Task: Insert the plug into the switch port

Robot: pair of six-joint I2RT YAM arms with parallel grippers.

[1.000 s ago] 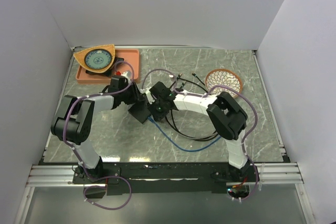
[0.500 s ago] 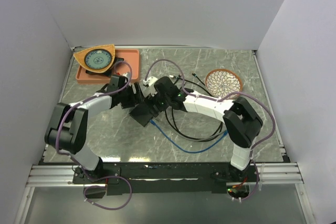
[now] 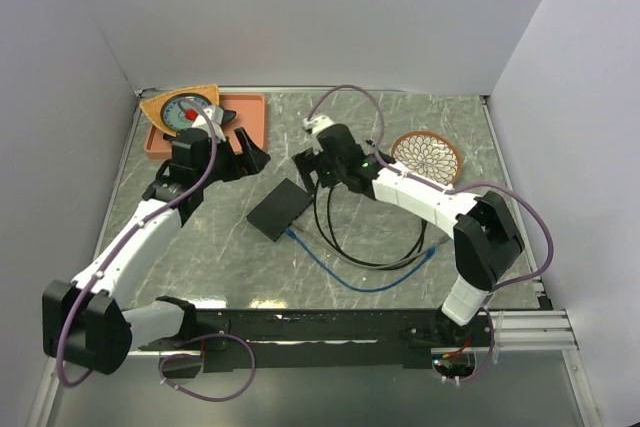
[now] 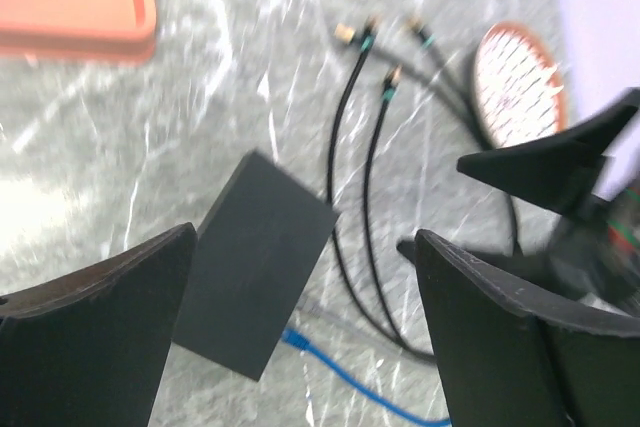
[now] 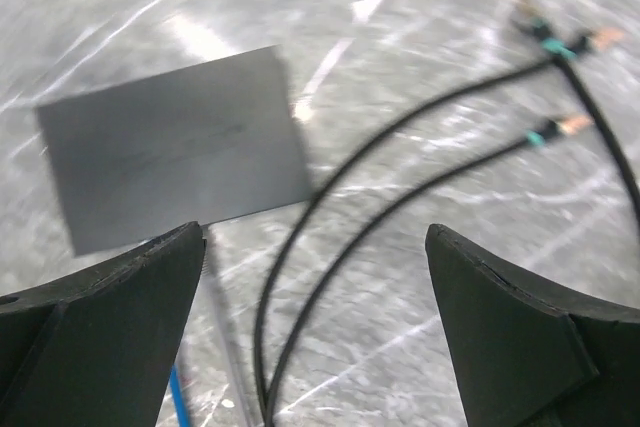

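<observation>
We see an orange tray [image 3: 248, 119] at the far left corner of the grey marbled table [image 3: 200, 247], with a tan wedge-shaped dial [image 3: 166, 109] lying in it. Far right sits a round patterned dish [image 3: 426, 155]; black cables [image 4: 331, 147] with gold tips loop beside it.

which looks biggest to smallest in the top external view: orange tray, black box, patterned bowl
1. orange tray, largest, though partly covered.
2. patterned bowl, clearly bigger than the black box.
3. black box, smallest.

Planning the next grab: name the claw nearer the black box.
Right. The right claw hovers by the box's far right corner; the left claw is farther off, toward the tray.
</observation>
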